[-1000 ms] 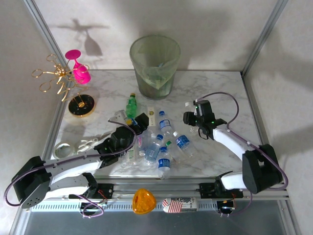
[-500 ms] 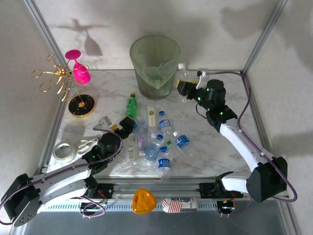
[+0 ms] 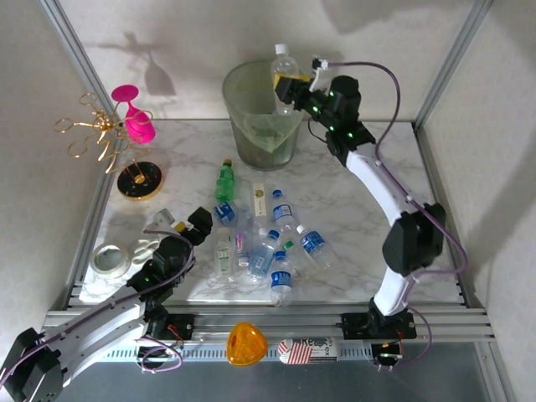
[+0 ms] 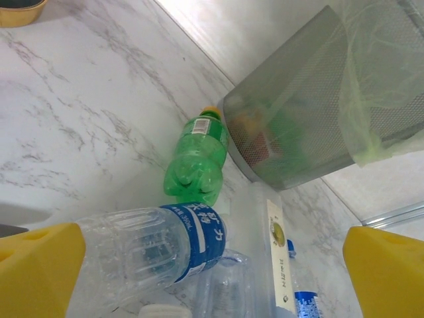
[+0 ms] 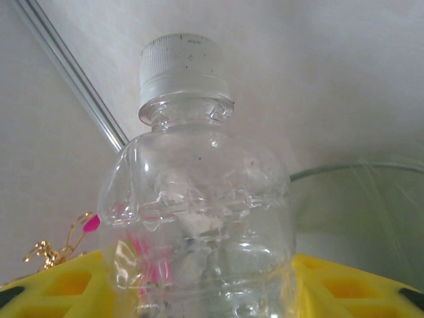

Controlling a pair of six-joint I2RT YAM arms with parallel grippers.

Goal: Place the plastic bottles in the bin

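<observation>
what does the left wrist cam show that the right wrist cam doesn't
Left wrist: a green bottle lying near the bin, and a clear blue-label bottle on the marble table, ahead of the open left gripper. Right wrist: a clear white-capped bottle, upright, clamped in the right gripper, with a bit of the pink goblet behind. Shared: the bin, and yellow fingers at the frame's lower corners.
</observation>
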